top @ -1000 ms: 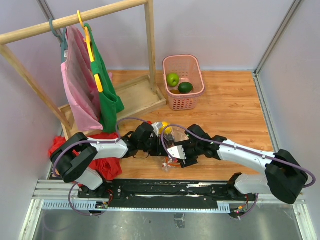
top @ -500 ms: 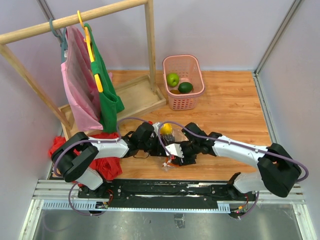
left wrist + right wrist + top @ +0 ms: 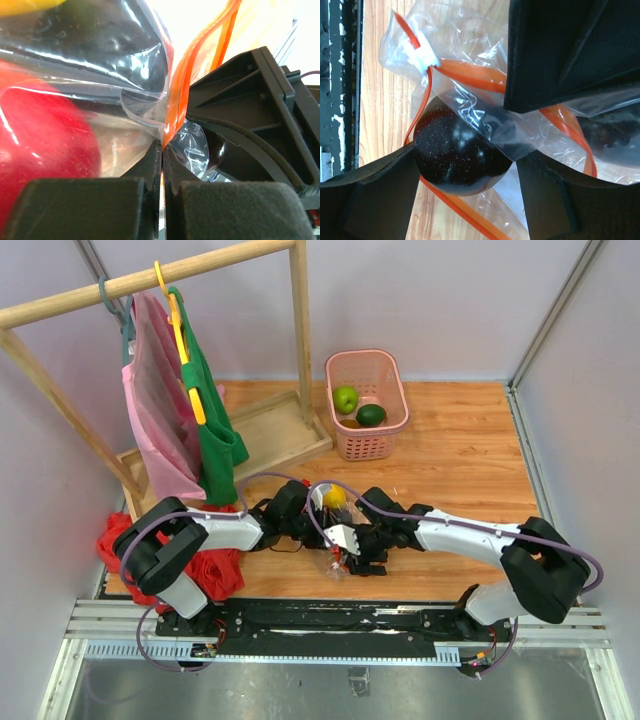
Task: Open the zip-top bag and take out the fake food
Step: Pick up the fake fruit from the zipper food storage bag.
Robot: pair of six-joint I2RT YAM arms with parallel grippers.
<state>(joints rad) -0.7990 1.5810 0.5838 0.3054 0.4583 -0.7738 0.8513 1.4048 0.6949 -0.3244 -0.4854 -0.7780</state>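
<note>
The clear zip-top bag [image 3: 335, 558] lies on the wooden table between my two grippers. My left gripper [image 3: 312, 523] is shut on its orange-red zip strip [image 3: 175, 100]; the left wrist view shows that gripper [image 3: 162, 150] with its jaws pinched on the strip. Inside the bag are a red piece [image 3: 40, 145], a dark piece [image 3: 100, 45] and a yellow piece [image 3: 334, 497]. My right gripper [image 3: 468, 167] is open at the bag's mouth. Its fingers stand either side of a dark purple piece [image 3: 455, 150], the left one touching, the right one apart. The white slider [image 3: 422, 55] sits at the strip's end.
A pink basket [image 3: 395, 370] at the back holds a green apple [image 3: 345, 398] and a dark green piece [image 3: 371, 415]. A wooden rack [image 3: 300, 330] with pink and green garments stands at back left. A red cloth heap [image 3: 215, 570] lies by the left arm.
My right gripper has moved left, up to the bag's mouth and close to my left gripper. The yellow piece now shows more. The left gripper has stayed shut on the strip.
</note>
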